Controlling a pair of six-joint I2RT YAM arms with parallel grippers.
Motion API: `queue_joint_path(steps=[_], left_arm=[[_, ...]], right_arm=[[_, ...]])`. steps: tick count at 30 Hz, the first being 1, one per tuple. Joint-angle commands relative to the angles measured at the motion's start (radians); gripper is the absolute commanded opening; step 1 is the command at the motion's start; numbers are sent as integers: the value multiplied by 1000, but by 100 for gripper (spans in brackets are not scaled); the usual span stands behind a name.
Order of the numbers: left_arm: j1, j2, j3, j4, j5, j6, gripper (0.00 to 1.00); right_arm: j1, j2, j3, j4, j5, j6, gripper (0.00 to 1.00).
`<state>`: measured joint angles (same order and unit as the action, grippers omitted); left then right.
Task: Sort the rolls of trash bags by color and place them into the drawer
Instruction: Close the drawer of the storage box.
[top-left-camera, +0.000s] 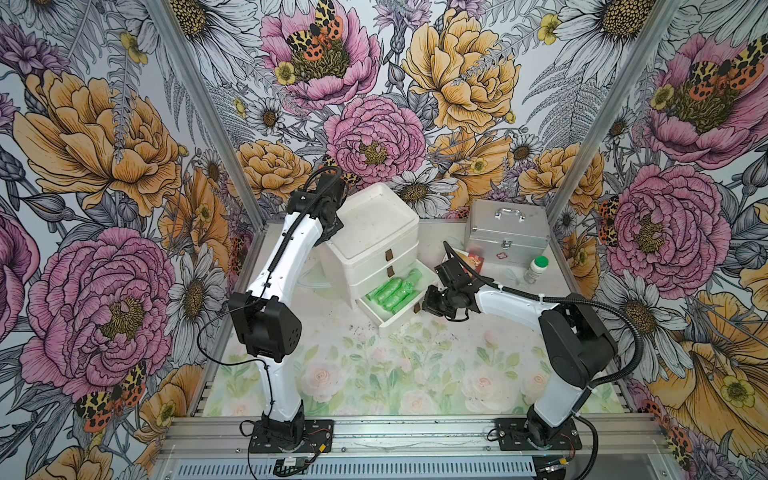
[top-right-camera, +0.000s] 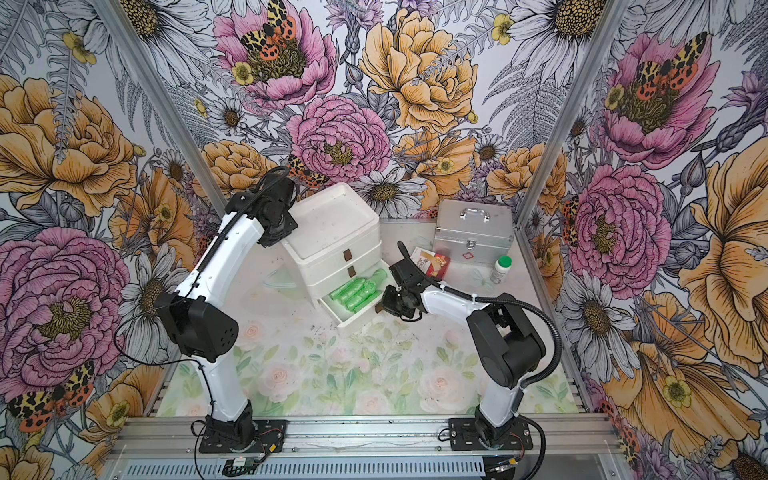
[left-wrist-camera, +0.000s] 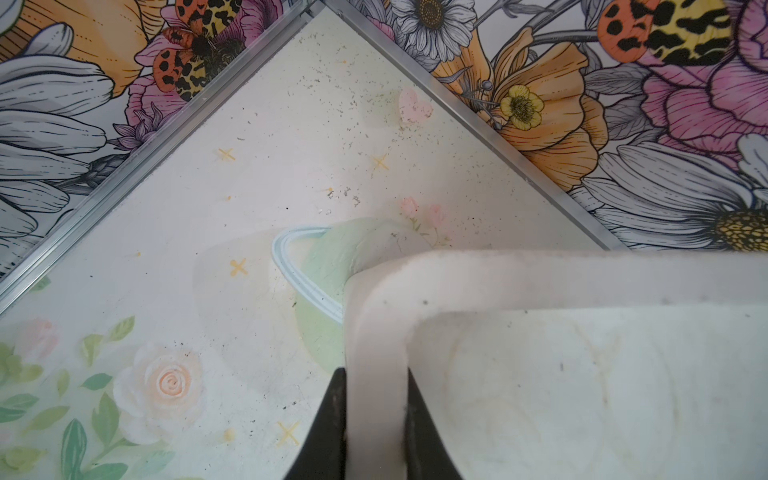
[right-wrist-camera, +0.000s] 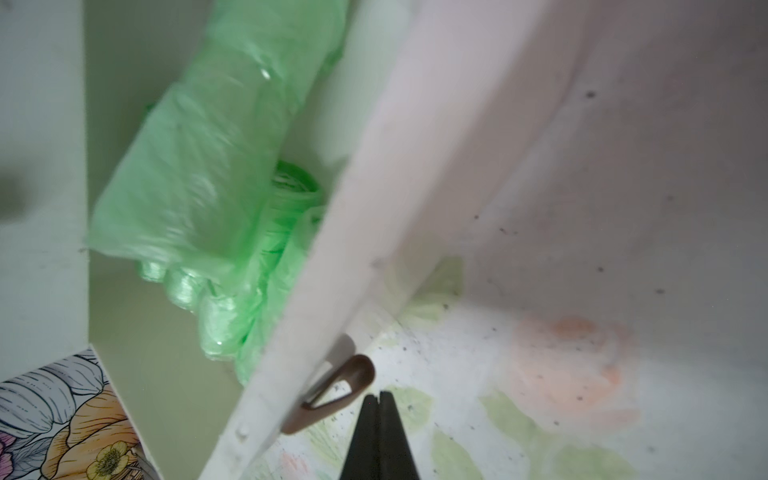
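The table (top-left-camera: 374, 374) wears a pale rose-print mat, and both arms are reaching in from the front edge. The biggest thing on it is the white three-drawer chest (top-left-camera: 374, 224), sitting toward the back edge, a bit left of middle, turned at an angle. The top two drawers are pushed in. The bottom drawer (top-left-camera: 399, 320) is pulled out toward the front right.

The silver metal case (top-left-camera: 505, 237) is parked in the back right corner, latched, handle on top.

The green trash bag rolls (top-left-camera: 392, 291) are all lying in that open bottom drawer, packed side by side and a couple on top of each other. The right wrist view shows them (right-wrist-camera: 199, 166) up close against the drawer's front wall, crinkly and a little loose at the ends.

A red-and-white packet (top-right-camera: 432, 259) lies flat just in front of the case. A white bottle with green cap (top-left-camera: 536, 269) stands upright near the right edge.

The left gripper (left-wrist-camera: 375, 374) is pinching the raised rim of the chest's top tray, near a corner, one finger on each side of the rim.

The right gripper (right-wrist-camera: 376, 395) has its fingers pressed together with nothing between them. Its tips sit just beside the brown pull tab (right-wrist-camera: 361, 370) on the drawer front. I can't tell if they actually touch it.
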<state>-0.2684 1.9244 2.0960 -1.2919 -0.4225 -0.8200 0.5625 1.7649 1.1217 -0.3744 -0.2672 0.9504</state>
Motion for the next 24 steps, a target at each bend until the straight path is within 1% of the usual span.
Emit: queue_joint_path(steps=[1,11,19,24], left_arm=[[-48,92,-59,-124,247,-22,0],[-81,88,-79,-123,238,-25,0],[-104,110,-58,-124,245,-31,0],[-107,110,-65,-124,243,-34,0]], right_arm=[[18,39,82,34,-3,8,0],[41,154,228,34,-21,19,0],[45,276,415,34,-33,26,0],[45,347,499,38,-43,33,0]])
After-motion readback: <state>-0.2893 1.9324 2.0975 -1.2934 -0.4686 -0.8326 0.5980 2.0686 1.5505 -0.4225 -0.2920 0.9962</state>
